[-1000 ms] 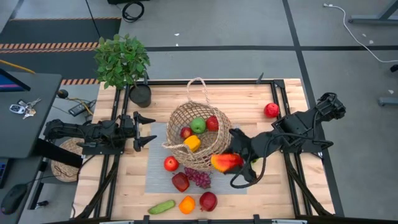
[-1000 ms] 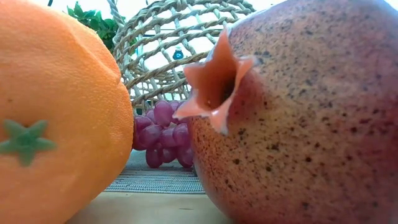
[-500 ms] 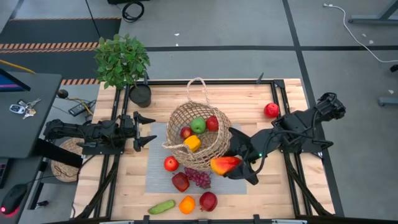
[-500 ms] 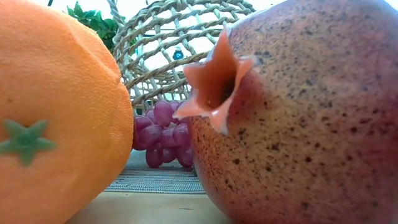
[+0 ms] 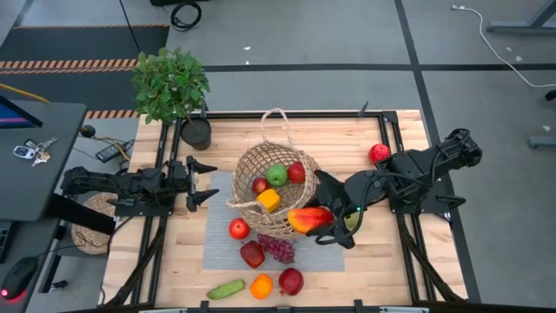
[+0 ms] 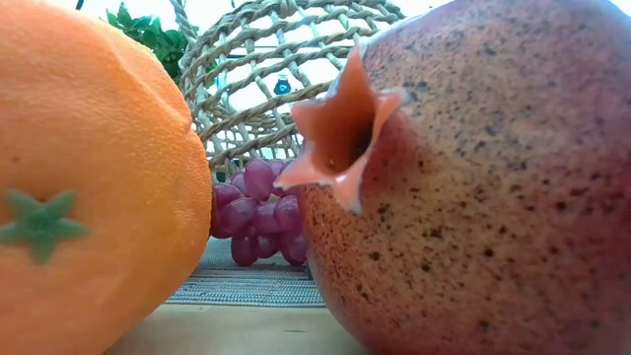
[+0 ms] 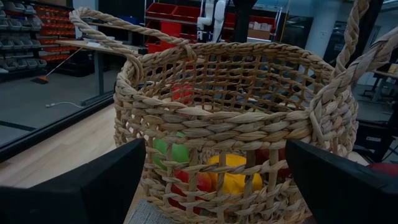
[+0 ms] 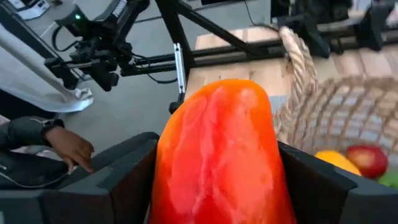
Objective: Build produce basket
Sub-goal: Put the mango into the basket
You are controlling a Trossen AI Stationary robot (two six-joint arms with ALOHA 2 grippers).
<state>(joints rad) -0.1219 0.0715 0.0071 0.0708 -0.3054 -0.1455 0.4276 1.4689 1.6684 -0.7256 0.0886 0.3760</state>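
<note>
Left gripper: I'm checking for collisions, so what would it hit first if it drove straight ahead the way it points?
Most likely the basket: the open left gripper points straight at its woven side, nothing showing between.

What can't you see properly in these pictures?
- Low view: the orange and pomegranate fill the picture, hiding both arms.
- Right wrist view: the mango in the right gripper hides the table below.
- Left wrist view: the basket weave half hides the fruit inside.
</note>
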